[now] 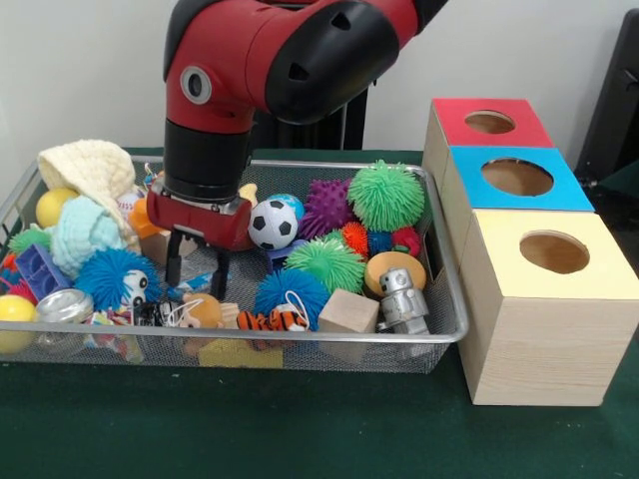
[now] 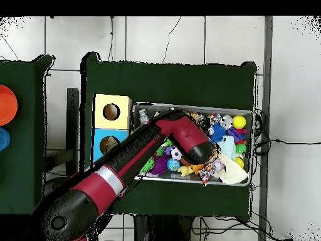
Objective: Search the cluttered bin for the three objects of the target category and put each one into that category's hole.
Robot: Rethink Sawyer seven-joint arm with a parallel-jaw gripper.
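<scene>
My gripper (image 1: 197, 269) hangs low over the left middle of the wire mesh bin (image 1: 444, 334); its two black fingers (image 1: 174, 257) stand apart, open, and hold nothing. Around them lie a blue fuzzy ball with eyes (image 1: 110, 277), a small soccer ball (image 1: 272, 223) and a toy tiger (image 1: 270, 320). Further right are spiky balls in green (image 1: 385, 195), purple (image 1: 326, 205) and blue (image 1: 290, 292), a wooden cube (image 1: 348, 311) and a grey toy robot (image 1: 401, 299). In the overhead view the arm (image 2: 182, 135) covers the gripper and the bin's middle (image 2: 246, 116).
Three wooden boxes stand right of the bin, each with a round hole on top: red (image 1: 489, 122), blue (image 1: 517, 177), yellow (image 1: 554, 252). Overhead shows the yellow box (image 2: 111, 112) and blue box (image 2: 108, 144). Knitted cloth (image 1: 90, 170) and yellow balls (image 1: 52, 207) fill the bin's left end.
</scene>
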